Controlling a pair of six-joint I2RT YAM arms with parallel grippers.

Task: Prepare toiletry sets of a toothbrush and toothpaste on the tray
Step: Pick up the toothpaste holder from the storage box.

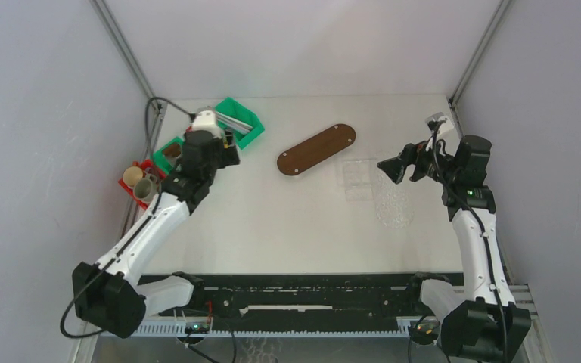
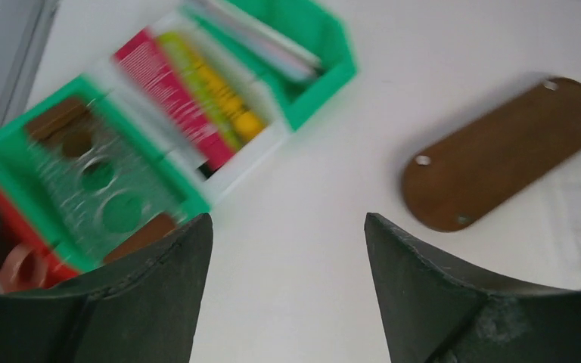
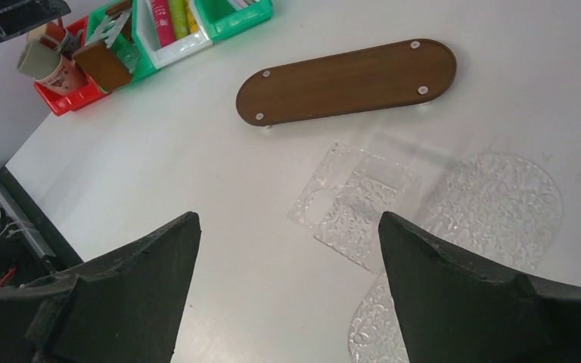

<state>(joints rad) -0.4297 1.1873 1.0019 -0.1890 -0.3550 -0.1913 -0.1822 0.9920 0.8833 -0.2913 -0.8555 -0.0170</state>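
Tubes seen by left wrist, embossed clear sheets by right wrist

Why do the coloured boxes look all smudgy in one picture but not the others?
Left wrist view: the green boxes and tubes are smeared, likely by camera shake, while the brown tray looks crisper. Right wrist view: sharp, even the bumpy clear sheets. Top view: sharp, with soft even light.

Blur smears the bins at the table's far left corner in the left wrist view; the tubes are streaks (red, yellow), perhaps three. From above, the left arm hides the white bin.
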